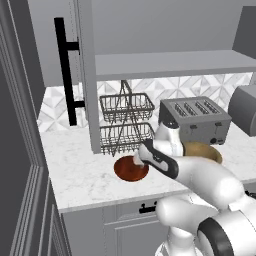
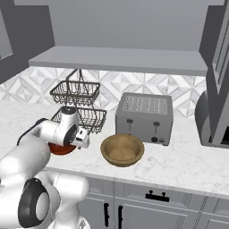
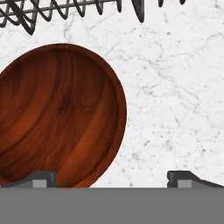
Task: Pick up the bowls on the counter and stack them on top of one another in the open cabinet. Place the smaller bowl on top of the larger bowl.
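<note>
Bowls on the marble desk (image 3: 175, 87), fingers spread wide above them.
Smaller bowl (image 3: 57, 116) lies under the fingers (image 3: 41, 178), its rim between the two tips; larger bowl (image 2: 122, 150) sits well apart, before the toaster (image 2: 145, 117); wire rack (image 1: 126, 122) beyond.

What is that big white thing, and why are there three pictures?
The white thing is a robot arm. Two cameras sit behind it, one on each side, so you see the same kitchen twice. The third camera rides on its hand, looking down past the gripper, whose two dark fingertips stand apart, holding nothing. On the counter lie a small reddish-brown bowl, right below the hand, and a bigger tan bowl. There is also a toaster and a wire rack. Above is the cabinet with its open shelf.
</note>
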